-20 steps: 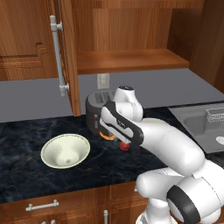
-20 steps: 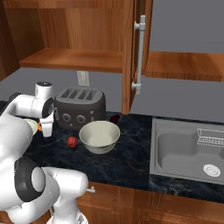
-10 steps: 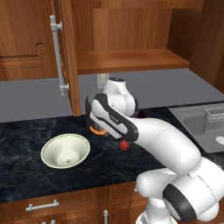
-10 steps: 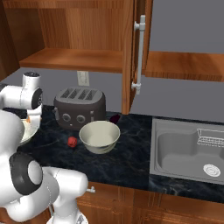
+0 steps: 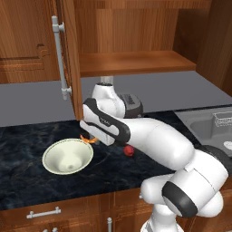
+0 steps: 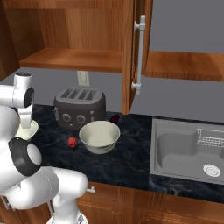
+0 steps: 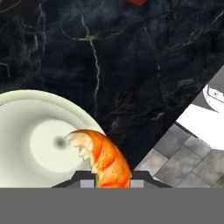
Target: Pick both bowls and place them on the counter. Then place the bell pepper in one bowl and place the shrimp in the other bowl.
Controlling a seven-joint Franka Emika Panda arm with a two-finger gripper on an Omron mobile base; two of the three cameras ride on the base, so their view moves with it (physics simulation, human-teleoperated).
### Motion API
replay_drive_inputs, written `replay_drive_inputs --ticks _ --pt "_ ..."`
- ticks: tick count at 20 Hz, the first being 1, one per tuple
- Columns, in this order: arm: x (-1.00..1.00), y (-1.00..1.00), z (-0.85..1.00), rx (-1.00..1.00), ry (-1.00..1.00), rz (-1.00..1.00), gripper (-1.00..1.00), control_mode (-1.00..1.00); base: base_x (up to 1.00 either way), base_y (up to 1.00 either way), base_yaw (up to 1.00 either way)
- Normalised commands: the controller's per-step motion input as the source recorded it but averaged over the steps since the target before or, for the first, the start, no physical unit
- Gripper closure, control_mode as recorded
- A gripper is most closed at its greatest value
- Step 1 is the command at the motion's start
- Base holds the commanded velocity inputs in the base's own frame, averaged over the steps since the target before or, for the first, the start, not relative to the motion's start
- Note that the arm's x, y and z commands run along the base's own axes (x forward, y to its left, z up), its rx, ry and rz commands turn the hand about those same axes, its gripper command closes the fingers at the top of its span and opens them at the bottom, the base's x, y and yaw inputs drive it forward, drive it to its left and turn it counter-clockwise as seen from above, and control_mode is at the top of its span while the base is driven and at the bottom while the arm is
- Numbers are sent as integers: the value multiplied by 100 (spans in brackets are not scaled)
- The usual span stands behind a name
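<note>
The orange shrimp (image 7: 103, 159) sits between my fingertips, with my gripper (image 7: 110, 177) shut on it. In the left base view the gripper (image 5: 88, 136) holds the shrimp (image 5: 89, 140) just above the far right rim of the wide shallow bowl (image 5: 68, 156). From the hand view that bowl (image 7: 35, 135) lies below and to the left of the shrimp. The deeper bowl (image 6: 99, 136) stands on the black counter (image 6: 131, 162) in front of the toaster. The red bell pepper (image 6: 72, 141) lies on the counter to its left, also seen as a red lump (image 5: 129, 151) beside my arm.
A dark toaster (image 6: 79, 107) stands against the back wall. The open cabinet door (image 5: 68, 59) hangs above the shallow bowl's far side. A sink (image 6: 188, 151) is set into the counter at the right, with a wooden shelf (image 5: 131, 63) above.
My arm has swung left from the toaster and bell pepper toward the shallow bowl, carrying the shrimp. The bowls and bell pepper have stayed in place.
</note>
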Motion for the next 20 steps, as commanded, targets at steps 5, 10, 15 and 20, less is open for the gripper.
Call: replay_drive_inputs --ticks 5,10,15,20 --pt "0 36 -31 0 0 4 100 -100 0 0 0" --pt "0 16 -39 0 0 2 100 -100 0 0 0" --pt "0 8 -24 0 0 1 100 -100 0 0 0" --pt "0 11 -18 0 0 0 100 -100 0 0 0"
